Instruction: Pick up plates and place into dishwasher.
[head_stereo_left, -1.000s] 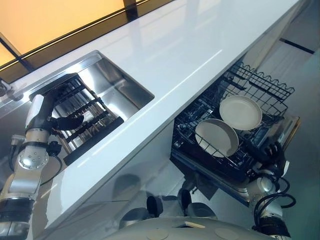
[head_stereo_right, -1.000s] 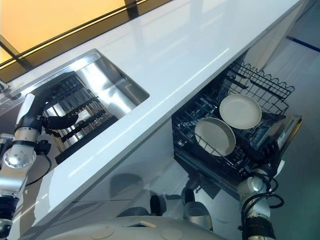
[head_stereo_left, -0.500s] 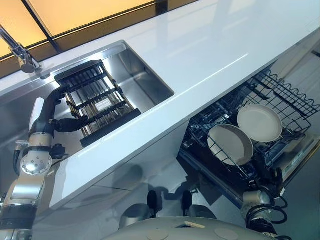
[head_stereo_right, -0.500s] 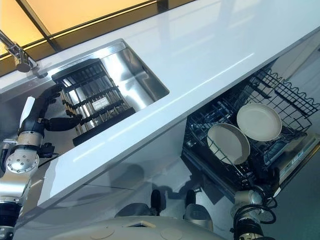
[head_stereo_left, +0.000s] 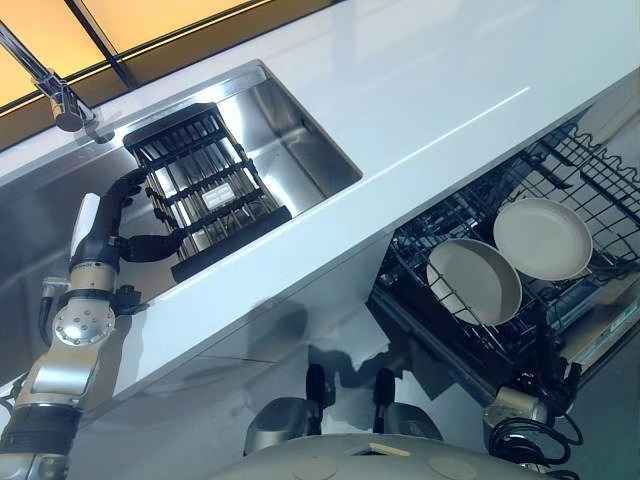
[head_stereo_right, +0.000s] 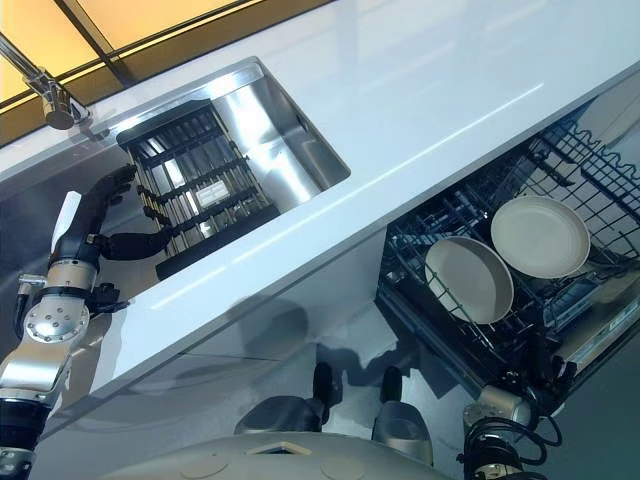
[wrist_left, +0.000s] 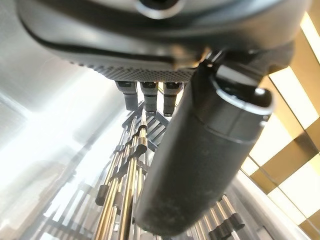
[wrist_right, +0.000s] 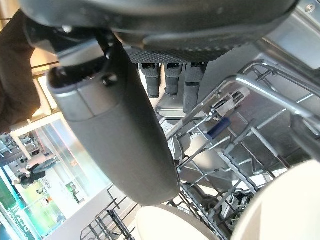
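the two round cream plates stand on edge, side by side, in the black wire lower rack of the open dishwasher (head_stereo_left: 560, 190), below the front edge of the glossy white counter (head_stereo_left: 420, 90). the nearer cream plate (head_stereo_left: 473, 281) leans among the tines, with the farther cream plate (head_stereo_left: 542, 238) just beside it, their rims close together or touching; which of the two cannot be told.

the left hand (head_stereo_left: 118, 225) is over the stainless steel sink (head_stereo_left: 290, 130) set into the counter, at the left side of a black slatted dish rack (head_stereo_left: 205, 190) that sits inside the basin. its fingers are extended toward the rack's left side and its thumb points toward the rack's side, spread apart from the fingers; in the left wrist view the left hand (wrist_left: 200, 150) shows straight fingers above the rack's metal rods, holding nothing. a chrome tap (head_stereo_left: 45, 85) stands at the far side of the sink.

the right hand (wrist_right: 125, 125) shows in the right wrist view with straight fingers, apart from the thumb, above the dishwasher rack's wires, with the rims of the two plates close below it. it grips nothing.
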